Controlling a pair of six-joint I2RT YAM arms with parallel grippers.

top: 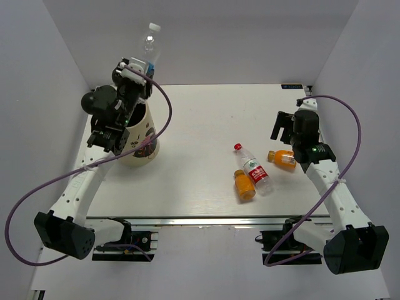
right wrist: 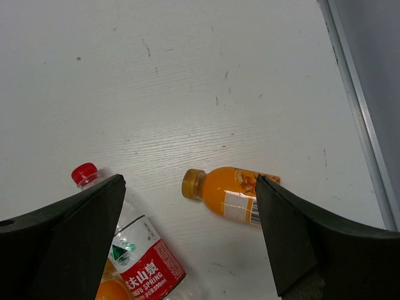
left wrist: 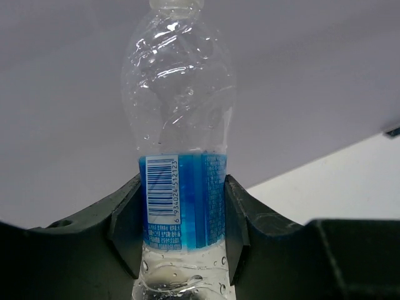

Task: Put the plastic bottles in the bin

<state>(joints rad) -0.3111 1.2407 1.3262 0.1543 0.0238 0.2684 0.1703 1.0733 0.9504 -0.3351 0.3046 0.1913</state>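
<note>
Edges: desk [top: 206, 112] is boxed by white walls left, far and right, with a metal rail [right wrist: 357, 119] along the right edge.
Open room: wide bare strip between the bin [top: 139, 142] and the lying bottles.
Left hand [left wrist: 181, 234]: pinching the blue-label bottle [left wrist: 178, 125] at its label, raised over the far-left corner by the bin.
Axis: bottle upright, cap up.
Right hand [right wrist: 189, 187]: fingers spread, over the orange bottle [right wrist: 228, 195], which lies flat with its cap to the left.
Mid-right: red-cap bottle [top: 253, 167] and second orange bottle [top: 244, 185] lie flat, touching, caps toward the far side.
</note>
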